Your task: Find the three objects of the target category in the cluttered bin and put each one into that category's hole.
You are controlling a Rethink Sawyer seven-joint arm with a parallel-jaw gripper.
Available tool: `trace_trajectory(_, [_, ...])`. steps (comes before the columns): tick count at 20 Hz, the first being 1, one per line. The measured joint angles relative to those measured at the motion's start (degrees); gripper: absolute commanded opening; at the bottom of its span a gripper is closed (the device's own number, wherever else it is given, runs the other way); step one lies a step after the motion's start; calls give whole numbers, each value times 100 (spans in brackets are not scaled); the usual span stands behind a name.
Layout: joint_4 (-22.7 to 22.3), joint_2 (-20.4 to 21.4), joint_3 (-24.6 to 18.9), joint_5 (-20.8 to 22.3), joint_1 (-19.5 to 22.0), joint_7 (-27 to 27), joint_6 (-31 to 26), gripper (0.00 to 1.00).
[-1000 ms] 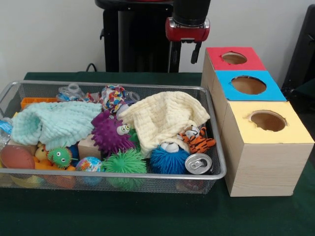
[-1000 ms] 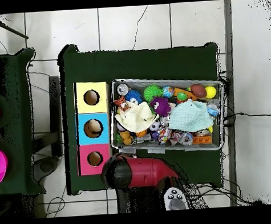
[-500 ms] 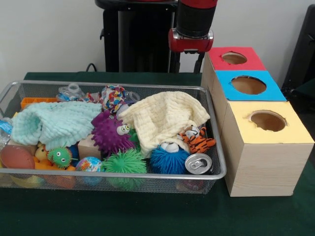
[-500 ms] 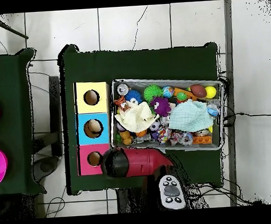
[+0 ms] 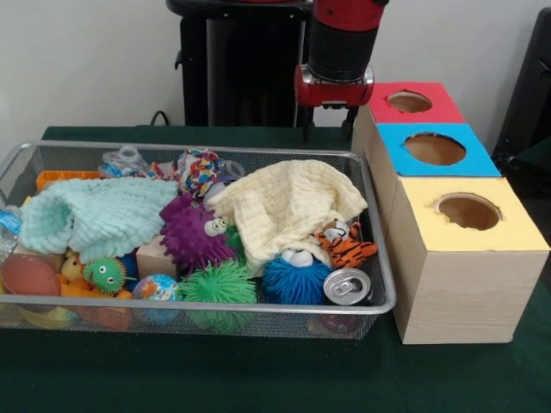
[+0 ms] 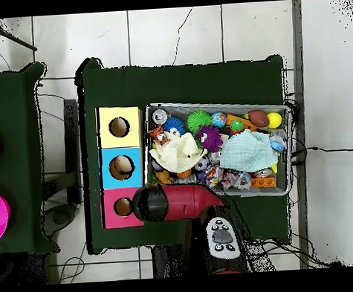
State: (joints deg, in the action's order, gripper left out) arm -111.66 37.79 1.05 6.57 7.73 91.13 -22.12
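The wire bin point(image 5: 379, 284) is sitting on the table below and in front of the claw point(image 5: 330, 127), holding two cloths, spiky balls, a tiger toy point(image 5: 346, 243) and a can point(image 5: 347, 286). The row of three boxes is standing beside the claw; the red box point(image 5: 411, 101) is lying closest, the blue point(image 5: 435, 148) and yellow point(image 5: 472, 213) farther forward. The claw is hanging over the bin's far rim, touching nothing, empty, its two fingers fully parted.

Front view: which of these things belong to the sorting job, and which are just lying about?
Job: wire bin; red box, blue box, yellow box with holes; pincer.

Lying about, target category unknown: yellow cloth, mint cloth, can, toy tiger, spiky balls.
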Motion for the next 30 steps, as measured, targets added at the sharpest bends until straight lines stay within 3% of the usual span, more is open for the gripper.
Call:
trace_trajectory(10, [500,-253,0,-13,-8,0,-219,100])
trace_trajectory(30, [1725,-641,-1,-42,-200,0,-1288,100])
